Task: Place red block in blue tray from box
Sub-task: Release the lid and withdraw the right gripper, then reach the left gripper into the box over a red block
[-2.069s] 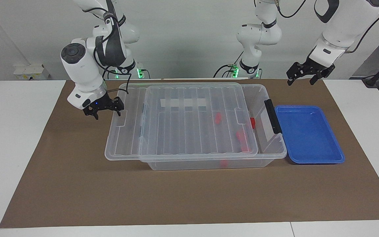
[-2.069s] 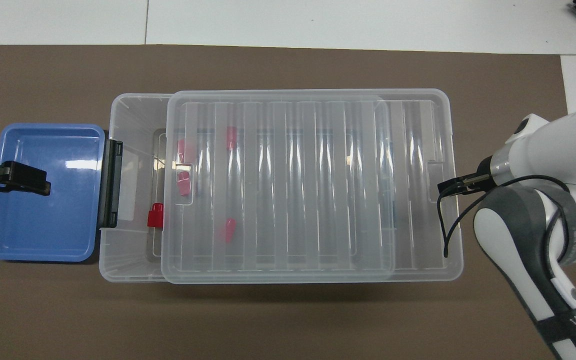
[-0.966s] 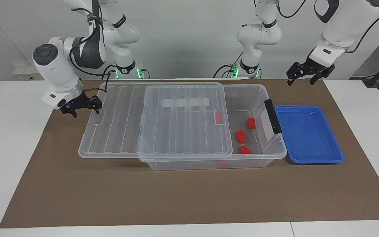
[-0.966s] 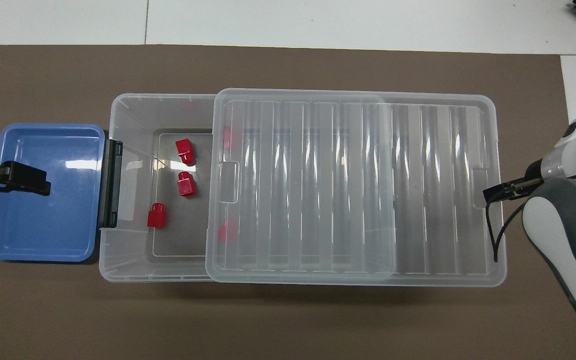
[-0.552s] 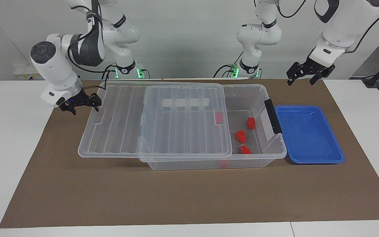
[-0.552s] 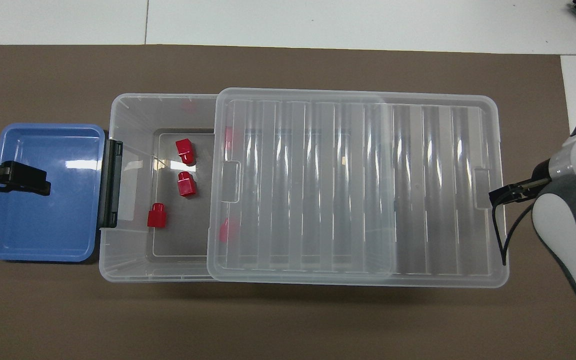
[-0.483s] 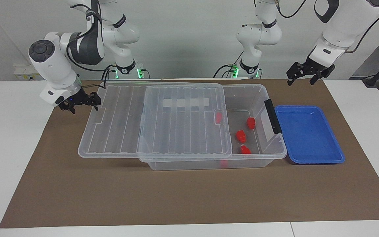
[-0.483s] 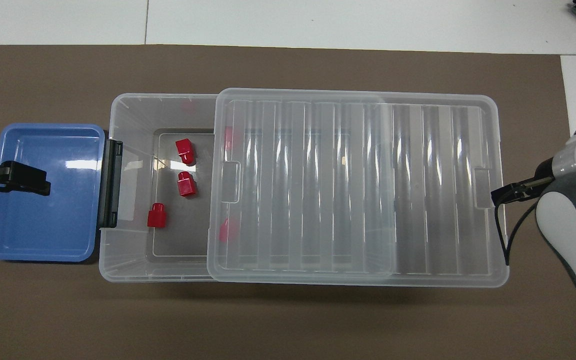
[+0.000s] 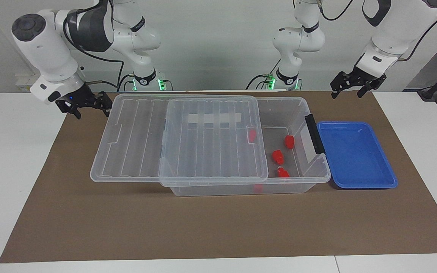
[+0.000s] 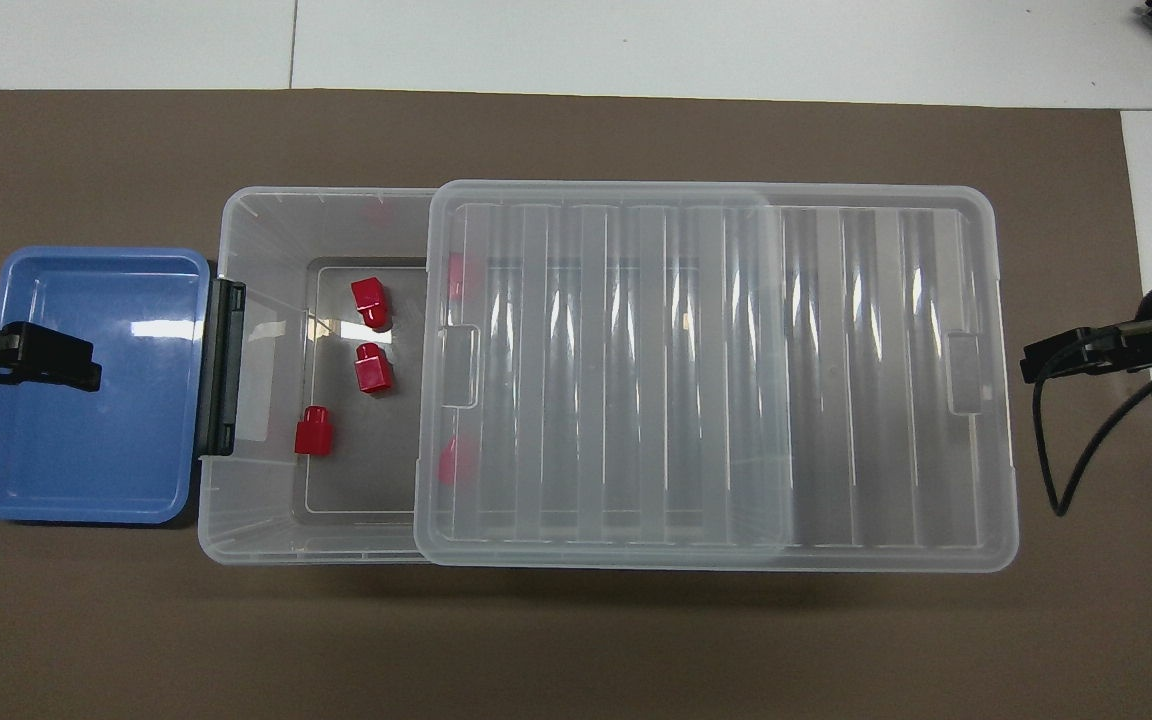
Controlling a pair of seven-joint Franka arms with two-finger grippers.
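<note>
Blocks: three red blocks (image 9: 278, 156) lie bare in box (image 9: 309, 178), tray (image 9: 355, 155) end | Left pincer (image 9: 356, 88): spread, over tray, your nearer arm | Right pincer (image 9: 84, 105): spread, empty, off lid (image 9: 180, 136), at the other end.

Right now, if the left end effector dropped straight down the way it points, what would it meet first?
Probably the blue tray. The left end effector hangs open; in the overhead view it covers the tray's end away from the box, but the facing view leaves depth unclear.
</note>
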